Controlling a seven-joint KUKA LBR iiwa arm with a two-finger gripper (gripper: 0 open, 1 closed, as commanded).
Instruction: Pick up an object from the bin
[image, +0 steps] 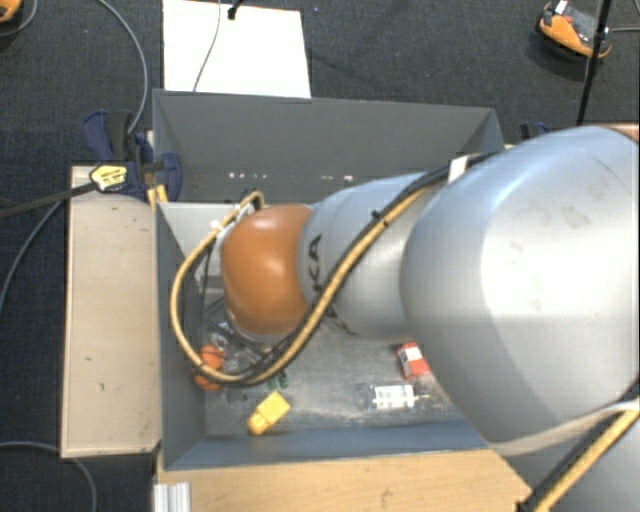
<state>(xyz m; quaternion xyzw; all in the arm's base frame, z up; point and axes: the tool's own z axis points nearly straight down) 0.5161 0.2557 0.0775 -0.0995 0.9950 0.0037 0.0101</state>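
Camera view: pincer (230, 352) low by bin's (180, 400) left wall, mostly hidden under arm; open/closed can't tell. Small orange obj (208, 358) just beside it, part covered. Yellow block (268, 412), white piece (392, 397), red piece (411, 360) further right, bare floor btwn them.

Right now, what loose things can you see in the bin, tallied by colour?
yellow piece: 1
orange piece: 1
red piece: 1
white piece: 1
Total: 4 that can be told apart. The arm covers much of the bin floor, so more may lie under it.
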